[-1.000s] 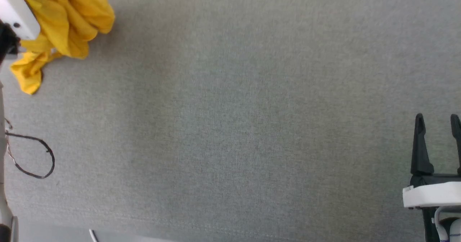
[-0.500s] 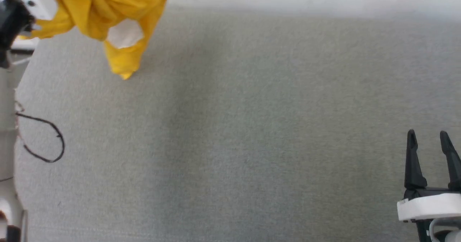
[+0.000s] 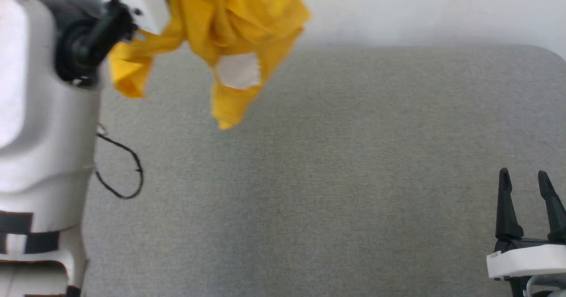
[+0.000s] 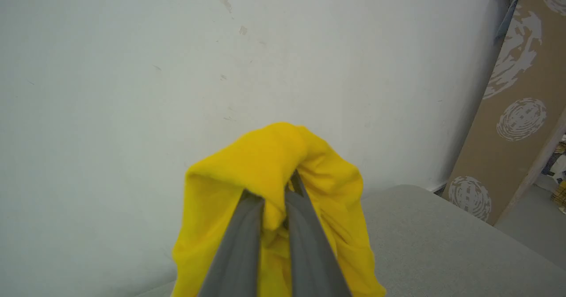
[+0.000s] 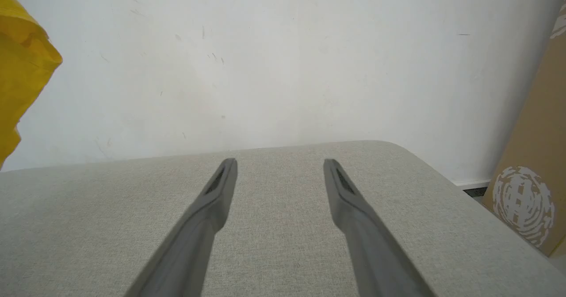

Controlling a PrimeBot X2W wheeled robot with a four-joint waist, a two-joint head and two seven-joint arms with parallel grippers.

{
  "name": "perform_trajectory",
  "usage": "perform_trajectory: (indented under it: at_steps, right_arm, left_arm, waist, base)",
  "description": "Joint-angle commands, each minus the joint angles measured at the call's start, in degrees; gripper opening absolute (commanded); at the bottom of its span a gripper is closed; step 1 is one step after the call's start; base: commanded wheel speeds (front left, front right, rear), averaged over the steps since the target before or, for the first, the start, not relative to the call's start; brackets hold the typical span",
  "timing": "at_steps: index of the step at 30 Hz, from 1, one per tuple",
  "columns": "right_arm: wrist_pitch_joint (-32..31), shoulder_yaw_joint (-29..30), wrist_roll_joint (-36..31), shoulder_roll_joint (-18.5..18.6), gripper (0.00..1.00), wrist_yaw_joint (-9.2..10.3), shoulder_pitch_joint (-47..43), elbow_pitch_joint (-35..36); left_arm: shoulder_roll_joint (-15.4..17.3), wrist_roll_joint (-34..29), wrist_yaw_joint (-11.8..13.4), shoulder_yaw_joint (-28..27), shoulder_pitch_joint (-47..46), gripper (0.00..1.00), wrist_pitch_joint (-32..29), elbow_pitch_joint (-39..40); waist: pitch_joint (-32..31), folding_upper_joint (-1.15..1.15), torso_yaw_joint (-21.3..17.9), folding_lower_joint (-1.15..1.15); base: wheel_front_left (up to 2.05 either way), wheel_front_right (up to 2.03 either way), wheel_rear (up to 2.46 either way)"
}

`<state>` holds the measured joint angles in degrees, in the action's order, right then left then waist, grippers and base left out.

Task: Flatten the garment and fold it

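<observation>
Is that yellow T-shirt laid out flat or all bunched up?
Bunched up. The yellow T-shirt hangs in crumpled folds from the shut left gripper, over the grey fabric surface rather than spread on it.

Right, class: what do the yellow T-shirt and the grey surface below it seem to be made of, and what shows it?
T-shirt: thin, soft cloth, probably cotton or a blend, matt; it hangs in limp, crumpled folds. Grey surface: woven upholstery-like fabric, matt; a fine flecked weave shows, and its rounded corner hints at padding.
</observation>
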<state>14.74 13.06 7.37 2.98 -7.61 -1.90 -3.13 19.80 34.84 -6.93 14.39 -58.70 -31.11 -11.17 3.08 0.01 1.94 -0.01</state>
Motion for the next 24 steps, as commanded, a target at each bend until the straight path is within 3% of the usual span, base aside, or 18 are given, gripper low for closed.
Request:
perform_trajectory:
  at_steps: [1,13,24]
  right_arm:
    - [0.26,0.14,0.43,-0.11,1.00,0.12,-0.72,-0.17]
    - [0.26,0.40,1.85,-0.11,1.00,0.12,-0.03,-0.21]
    - [0.26,0.22,2.60,-0.11,1.00,0.12,0.82,-0.40]
  left_arm:
    - [-0.66,0.26,0.32,0.50,0.97,0.00,-0.10,0.77]
    - [-8.49,2.44,1.27,5.34,9.57,0.00,3.08,2.05]
    - [-11.28,0.93,2.59,7.49,20.97,0.00,12.56,-9.91]
  waist:
    - [-0.84,-0.01,-1.13,0.01]
    - [0.99,-0.01,-3.95,0.01]
    - [3.59,-0.01,-7.40,0.01]
  base:
    - [0.00,0.00,0.00]
    - [0.00,0.00,0.00]
    - [0.00,0.00,0.00]
